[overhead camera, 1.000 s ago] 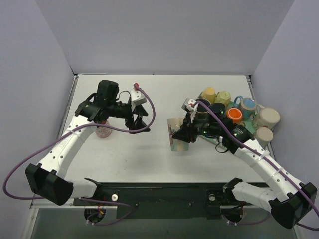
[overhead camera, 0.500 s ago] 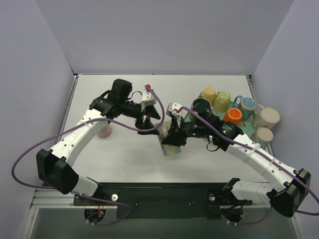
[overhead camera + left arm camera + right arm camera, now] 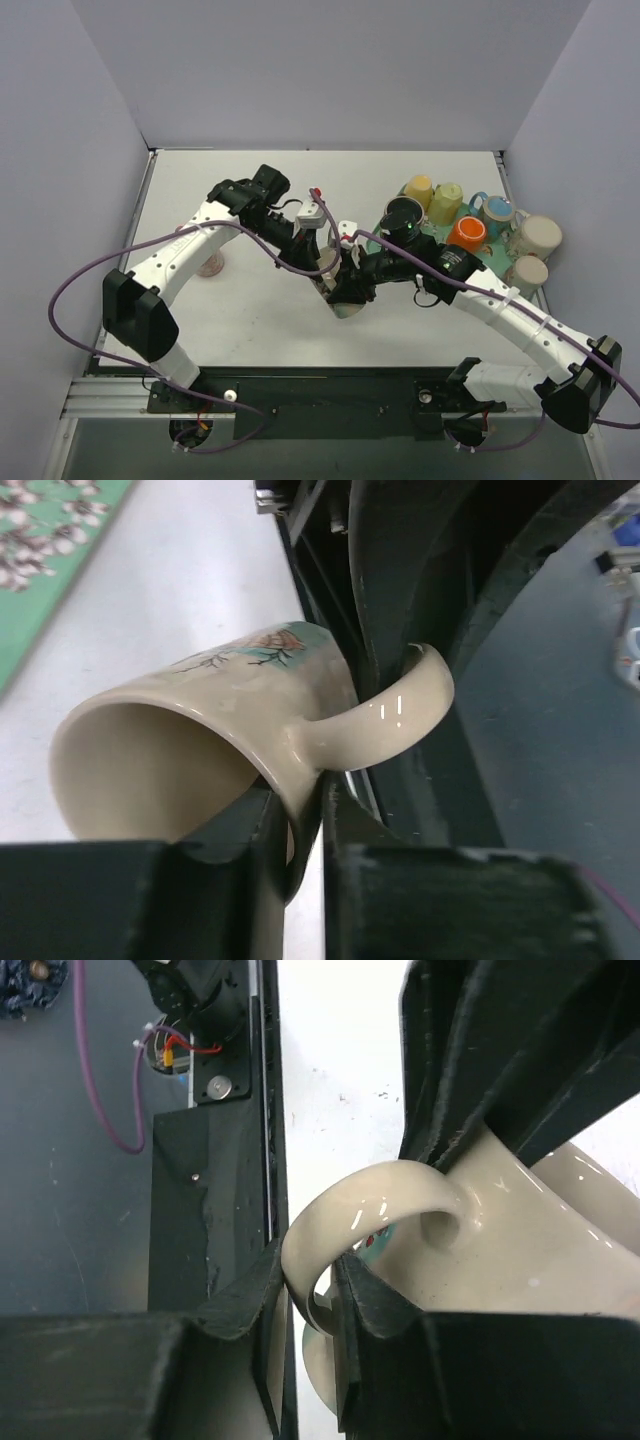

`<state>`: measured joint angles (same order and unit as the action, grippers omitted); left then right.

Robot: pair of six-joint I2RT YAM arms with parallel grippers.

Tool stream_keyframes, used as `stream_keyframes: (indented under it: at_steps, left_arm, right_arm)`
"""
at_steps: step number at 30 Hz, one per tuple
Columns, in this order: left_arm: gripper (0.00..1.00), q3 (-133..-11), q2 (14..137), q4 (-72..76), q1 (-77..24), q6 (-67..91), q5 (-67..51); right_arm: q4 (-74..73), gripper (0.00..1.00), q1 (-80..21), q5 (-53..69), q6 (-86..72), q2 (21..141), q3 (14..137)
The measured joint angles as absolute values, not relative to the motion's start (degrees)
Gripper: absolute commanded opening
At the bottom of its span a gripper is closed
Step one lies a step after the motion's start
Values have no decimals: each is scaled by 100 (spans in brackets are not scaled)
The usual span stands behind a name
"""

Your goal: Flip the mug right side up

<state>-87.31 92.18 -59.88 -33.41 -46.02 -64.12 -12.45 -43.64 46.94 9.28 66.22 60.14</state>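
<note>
The cream mug (image 3: 341, 296) with a teal flower print hangs tilted well above the table's middle, held by both grippers. In the left wrist view the mug (image 3: 215, 735) lies on its side with its mouth facing the camera. My left gripper (image 3: 300, 805) is shut on its rim at the root of the handle, one finger inside and one outside. From the right wrist view my right gripper (image 3: 312, 1295) is shut on the handle loop (image 3: 345, 1215). Seen from above, the left gripper (image 3: 327, 262) and right gripper (image 3: 352, 283) meet at the mug.
Several other mugs stand on a green floral mat (image 3: 440, 285) at the back right: yellow (image 3: 418, 188), dark (image 3: 403, 212), orange (image 3: 469, 232), blue (image 3: 495, 212), cream (image 3: 535, 236). A small pink object (image 3: 211, 265) sits at the left.
My left arm swung right from beside the pink object to the mug and its jaws closed on the rim. My right gripper carried the mug leftward and tipped it over.
</note>
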Motion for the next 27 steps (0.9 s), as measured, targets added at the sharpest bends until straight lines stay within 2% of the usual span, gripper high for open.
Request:
stream_keyframes:
  at_steps: [4,6,7,9,11,12,13,19,24,27]
  left_arm:
    - [0,-8997,9474,-7035,-3271,-4995,-6796]
    - [0,-9048,9515,-7137,-3245,-4897,-6799]
    - [0,-9050,9518,-7091,-3212,-4755,-6777]
    - [0,-8984,9472,-6711,-3153,-4200,-6506]
    - [0,-8661,9288,-5983,-3138,-3531,-5621]
    - [0,-8442,9150,-5647,-3148,-3188,-5094]
    - [0,-8241,9030,-5406,-3164,-2978,-4652]
    - [0,-7651,8694,-4724,-3242,-2084,-2228]
    - [0,-7605,9107,-4263,-2939,-1872,-1199]
    - [0,-7605,9524,-3977,-2663,-1824,-735]
  right_arm:
    - [-1494,0,-4381,4971,1428,6622,6012]
    - [-1485,28,-4346,5006,1450,6622,6005]
    - [-1468,52,-4318,4991,1452,6615,5996]
    - [-1306,61,-4226,4635,1295,6567,5902]
    - [-1033,65,-4064,4047,1166,6482,5802]
    - [-921,71,-4007,3691,1096,6440,5745]
    - [-829,93,-3955,3363,1015,6407,5688]
    - [-561,94,-3870,2018,587,6390,5457]
    - [-548,95,-3734,1229,-38,6390,5433]
    - [-687,96,-3350,351,-622,6392,5463]
